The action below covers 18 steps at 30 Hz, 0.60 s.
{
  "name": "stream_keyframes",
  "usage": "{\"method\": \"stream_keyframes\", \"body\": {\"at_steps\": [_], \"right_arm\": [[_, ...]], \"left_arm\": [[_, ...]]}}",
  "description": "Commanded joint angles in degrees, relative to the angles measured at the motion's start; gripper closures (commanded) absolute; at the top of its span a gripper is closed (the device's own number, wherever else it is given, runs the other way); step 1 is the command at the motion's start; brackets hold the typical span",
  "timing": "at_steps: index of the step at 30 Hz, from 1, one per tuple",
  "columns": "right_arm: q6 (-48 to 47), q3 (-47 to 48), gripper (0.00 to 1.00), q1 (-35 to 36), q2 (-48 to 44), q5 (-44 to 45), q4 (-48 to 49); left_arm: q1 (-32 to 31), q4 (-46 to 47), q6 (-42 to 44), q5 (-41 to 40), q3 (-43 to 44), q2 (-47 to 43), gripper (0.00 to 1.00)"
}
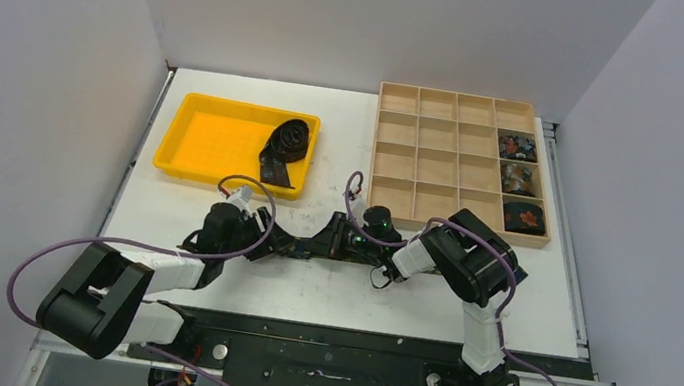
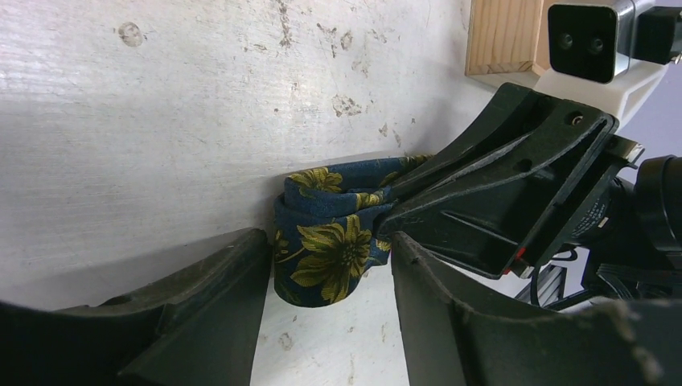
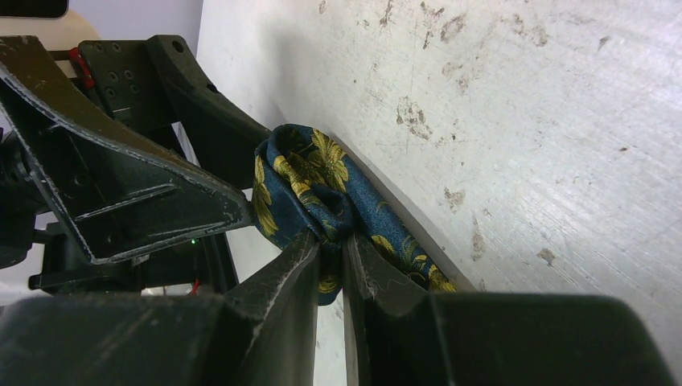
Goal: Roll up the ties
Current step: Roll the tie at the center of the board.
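A navy tie with yellow flowers (image 2: 322,189) lies partly coiled on the white table, hidden between the two grippers in the top view. My right gripper (image 3: 330,241) is shut on a fold of this tie (image 3: 304,165) at the side of the coil. My left gripper (image 2: 328,240) is open, its fingers standing on either side of the coil, close to it. In the top view the left gripper (image 1: 282,243) and right gripper (image 1: 329,240) meet tip to tip near the table's middle front. A plain black tie (image 1: 284,145) lies loosely coiled in the yellow tray (image 1: 204,138).
A wooden compartment box (image 1: 434,156) stands at the back right. Its right column holds three rolled floral ties (image 1: 518,181). Its near corner shows in the left wrist view (image 2: 503,36), close behind the right gripper. The yellow tray is at the back left.
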Motion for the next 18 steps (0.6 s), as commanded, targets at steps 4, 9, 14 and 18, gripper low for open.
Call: {"method": "stream_keyframes", "body": {"at_steps": [4, 9, 14, 18], "right_arm": [[-2.1, 0.3, 0.95, -0.4, 1.7, -0.5, 0.0], [-1.9, 0.3, 0.95, -0.5, 1.8, -0.6, 0.2], [-1.5, 0.6, 0.95, -0.5, 1.5, -0.2, 0.1], [-1.3, 0.5, 0.91, -0.1, -0.7, 1.7, -1.0]], "left_arm": [[0.1, 2.1, 1.2, 2.1, -0.4, 3.0, 0.54], [0.0, 2.4, 1.4, 2.6, -0.6, 2.6, 0.65], [-0.9, 3.0, 1.8, 2.7, -0.7, 2.7, 0.82], [-1.9, 2.8, 2.3, 2.4, -0.3, 2.9, 0.99]]}}
